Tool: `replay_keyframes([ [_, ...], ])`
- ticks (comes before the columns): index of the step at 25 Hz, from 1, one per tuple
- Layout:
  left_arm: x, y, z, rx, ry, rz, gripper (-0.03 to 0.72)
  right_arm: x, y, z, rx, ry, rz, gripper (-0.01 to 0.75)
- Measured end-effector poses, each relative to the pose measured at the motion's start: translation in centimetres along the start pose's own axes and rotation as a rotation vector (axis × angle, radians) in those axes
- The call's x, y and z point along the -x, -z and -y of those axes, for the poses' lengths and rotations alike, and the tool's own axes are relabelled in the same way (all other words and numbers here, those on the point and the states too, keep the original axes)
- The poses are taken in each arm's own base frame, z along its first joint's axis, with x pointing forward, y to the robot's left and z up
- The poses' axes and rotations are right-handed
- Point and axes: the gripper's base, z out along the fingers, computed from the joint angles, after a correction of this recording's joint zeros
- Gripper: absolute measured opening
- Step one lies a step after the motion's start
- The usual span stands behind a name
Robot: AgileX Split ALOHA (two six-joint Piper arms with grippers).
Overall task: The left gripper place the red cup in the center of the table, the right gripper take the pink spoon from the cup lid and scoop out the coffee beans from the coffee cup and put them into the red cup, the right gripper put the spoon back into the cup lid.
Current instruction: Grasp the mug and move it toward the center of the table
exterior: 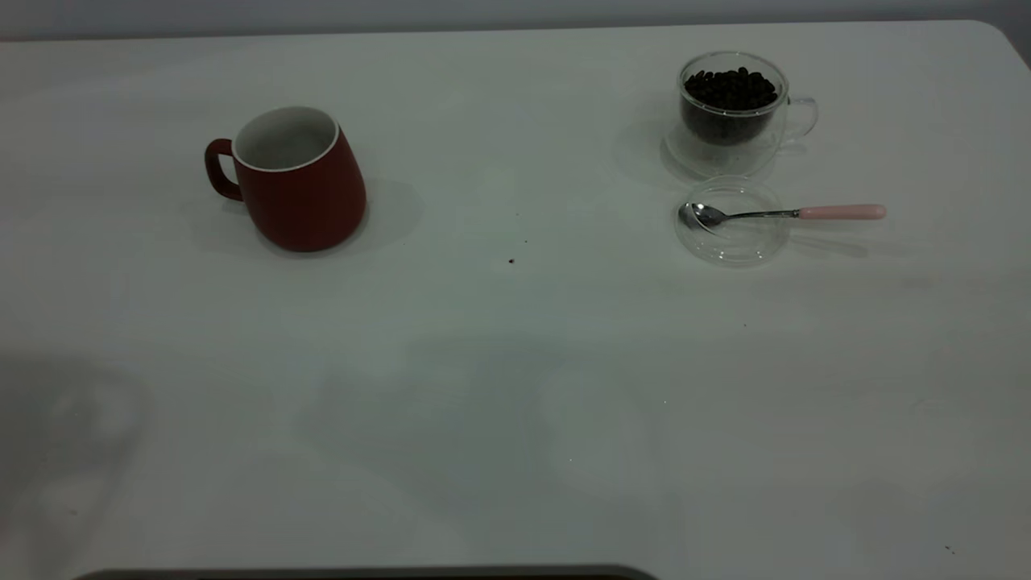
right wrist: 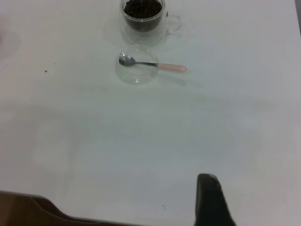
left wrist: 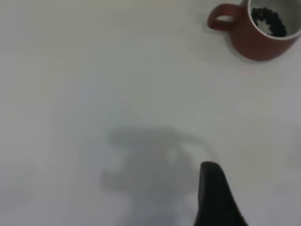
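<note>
Two cups are counted on the surface (exterior: 515,387): one red cup (exterior: 300,181) and one glass coffee cup (exterior: 731,109) filled with many coffee beans (exterior: 731,87). One clear cup lid (exterior: 729,221) and one pink spoon (exterior: 785,213) are counted. Two stray dark specks (exterior: 511,260) are seen.

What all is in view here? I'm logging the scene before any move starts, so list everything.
red cup: 1, red with white inside, table's left side, a few coffee beans inside per the left wrist view
glass coffee cup: 1, clear, far right, full of dark coffee beans
cup lid: 1, clear, just in front of the coffee cup
pink spoon: 1, steel bowl, pink handle, bowl resting in the lid, handle sticking out to the right
stray specks: dark, table's middle
table: 1, white
left gripper: one dark finger showing
right gripper: one dark finger showing
</note>
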Motion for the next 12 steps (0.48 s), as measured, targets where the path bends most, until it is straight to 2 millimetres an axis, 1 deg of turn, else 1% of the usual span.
replay_keyframes([
  [4, 3.6, -3.3, -0.1, -0.003, -0.041, -0.043, 0.493, 0.0, 0.0, 0.0, 0.000, 0.000, 0.000, 0.490],
  [8, 6.6, -7.1, -0.2, -0.009, -0.070, -0.097, 0.493, 0.0, 0.0, 0.0, 0.000, 0.000, 0.000, 0.490],
  [12, 9.4, -10.7, -0.3, -0.017, -0.197, -0.119, 0.493, 0.0, 0.0, 0.0, 0.000, 0.000, 0.000, 0.490],
])
